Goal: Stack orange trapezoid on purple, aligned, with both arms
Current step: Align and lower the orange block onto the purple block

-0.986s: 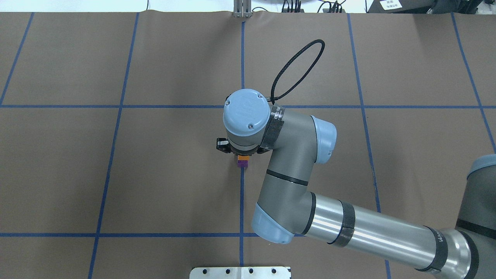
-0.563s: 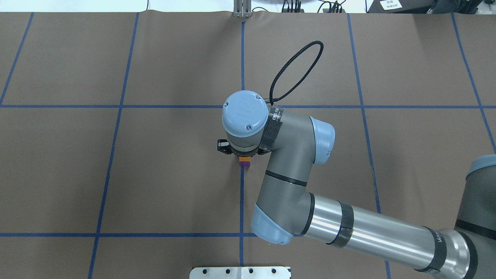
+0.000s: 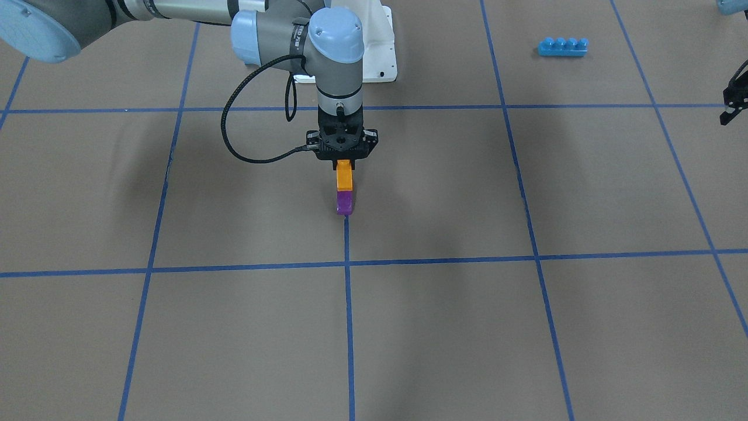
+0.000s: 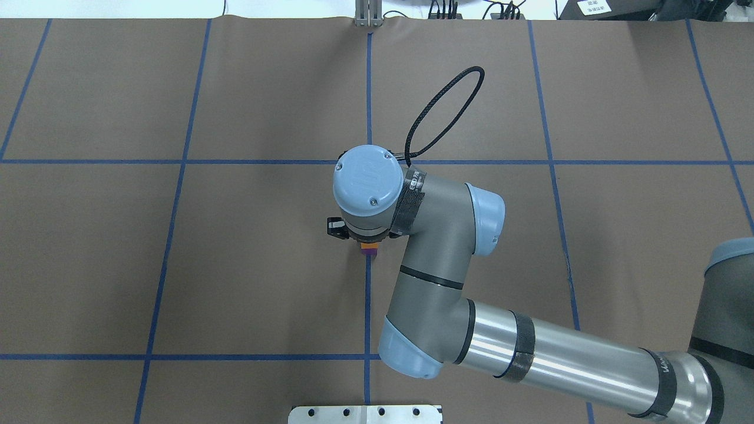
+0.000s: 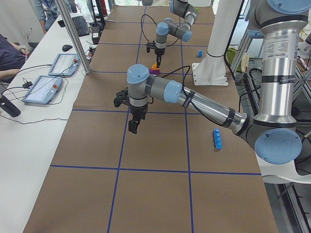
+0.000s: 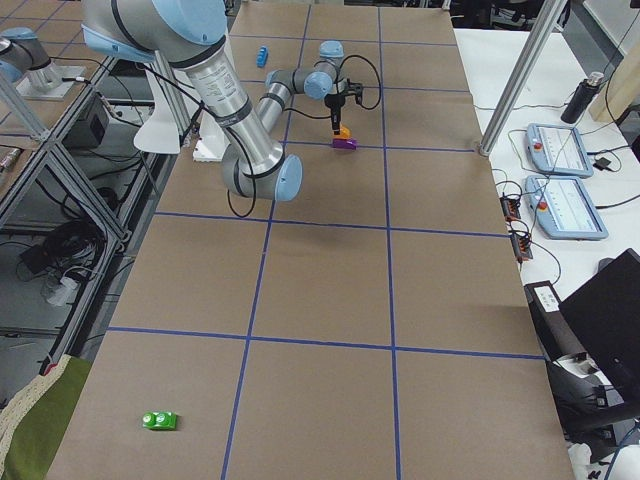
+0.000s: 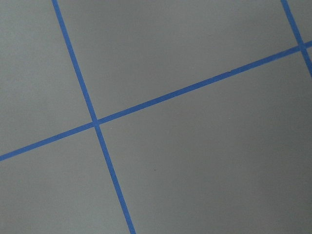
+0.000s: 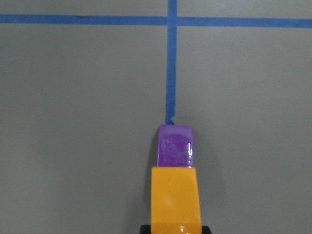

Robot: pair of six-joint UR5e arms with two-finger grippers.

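Observation:
My right gripper (image 3: 345,165) is shut on the orange trapezoid (image 3: 345,175) and holds it upright from above. The orange block's lower end meets the purple block (image 3: 344,203), which stands on the brown mat at the end of a blue tape line. In the right wrist view the orange trapezoid (image 8: 175,197) overlaps the near part of the purple block (image 8: 174,145). From overhead the wrist hides most of both; slivers of orange (image 4: 370,244) and purple (image 4: 370,251) show. My left gripper (image 3: 733,105) hangs above bare mat far off to the side (image 5: 133,127); it is wide open.
A long blue four-stud brick (image 3: 563,46) lies near the white base pedestal (image 3: 380,52). A small blue block (image 5: 199,53) sits by the pedestal. A green block (image 6: 159,420) lies far off at the table's right end. The left wrist view shows only mat and tape lines.
The right arm's wrist has shifted slightly toward the robot and lowered. The orange trapezoid now covers more of the purple block in the overhead view.

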